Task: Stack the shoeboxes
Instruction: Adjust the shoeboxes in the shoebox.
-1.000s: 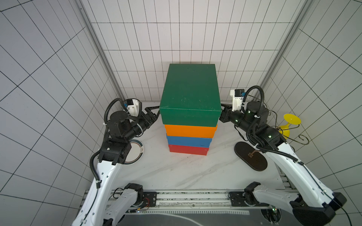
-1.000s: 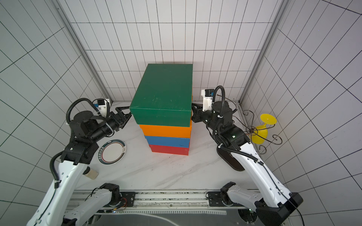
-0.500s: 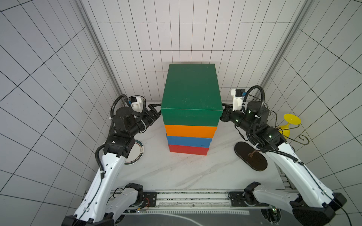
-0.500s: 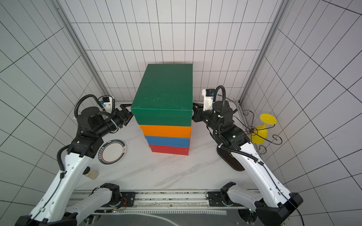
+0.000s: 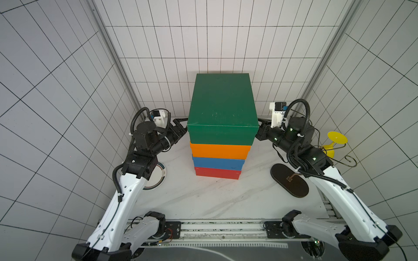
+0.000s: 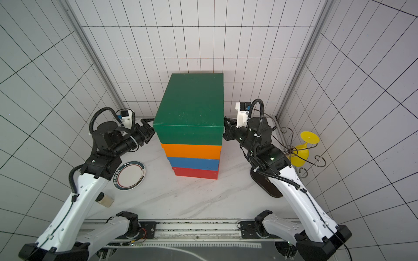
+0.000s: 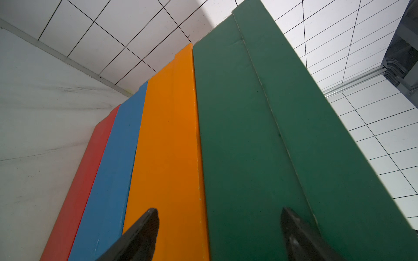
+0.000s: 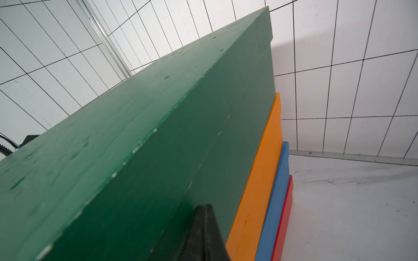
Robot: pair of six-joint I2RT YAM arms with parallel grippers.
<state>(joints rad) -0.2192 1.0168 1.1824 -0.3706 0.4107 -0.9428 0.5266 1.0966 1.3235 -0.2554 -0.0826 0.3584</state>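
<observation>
Now that the green box (image 5: 222, 106) sits topmost, we square it with gentle side nudges.
Our left claw (image 5: 182, 126), fingers (image 7: 144, 228) wide apart, faces one side of it and the orange box (image 5: 220, 151) beneath; our right claw (image 8: 204, 206), pinched together, has its tip at the opposite side. The blue box (image 5: 218, 163) and red box (image 5: 217, 173) lie below both claws. We judge short, level pushes from both sides best, lest it slide off.

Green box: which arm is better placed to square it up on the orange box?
Probably the left: the left gripper is open, its fingers spanning the sides of the green box and the orange box, so pressing in could flush them. The right gripper is shut, pointing at the green box alone.
</observation>
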